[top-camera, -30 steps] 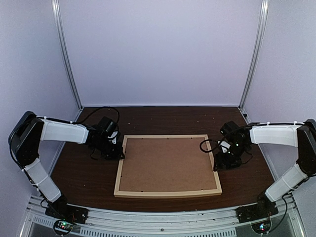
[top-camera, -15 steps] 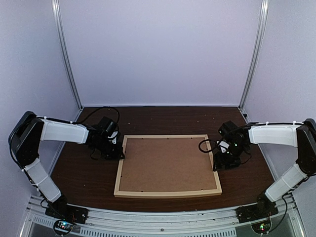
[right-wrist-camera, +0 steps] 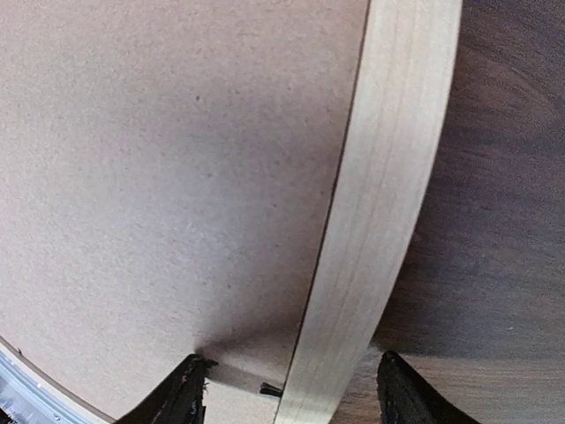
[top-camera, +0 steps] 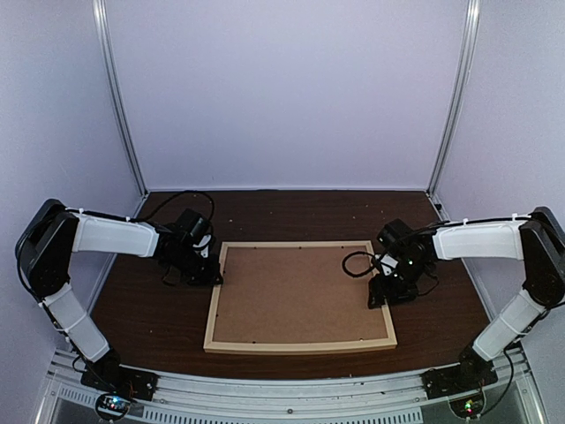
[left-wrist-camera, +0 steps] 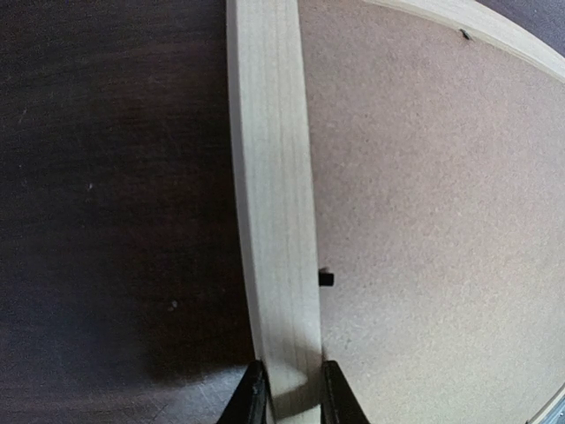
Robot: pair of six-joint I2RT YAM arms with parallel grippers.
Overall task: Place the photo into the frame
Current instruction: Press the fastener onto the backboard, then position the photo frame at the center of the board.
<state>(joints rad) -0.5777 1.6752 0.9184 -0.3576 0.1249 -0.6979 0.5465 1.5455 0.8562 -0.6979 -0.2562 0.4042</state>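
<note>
One thing has changed in the last second: the right gripper [top-camera: 381, 299] has slid inward from just outside the frame [top-camera: 300, 345] to sit over its right rail. The wrist view shows its jaws spread wide, one finger over the board [top-camera: 296, 296] and the other over the table [top-camera: 150, 318], neither pressing the wood, so it is released and holds nothing. The left gripper [left-wrist-camera: 287, 390] has not moved. It is clenched on the left rail, a fingertip tight against each side. The frame lies flat near the middle of the table with the brown board filling its opening. The photo shows in no view; it may lie under the board, but that cannot be told. By my reading the right arm is lining up to take the rail opposite the left grip, perhaps to lift or turn the frame, so the task looks near its end. Little is in the way. A small black clip [left-wrist-camera: 325, 278] sticks out from the left rail over the board, and a cable loop hangs by the right wrist, close to the rail it is closing on.
</note>
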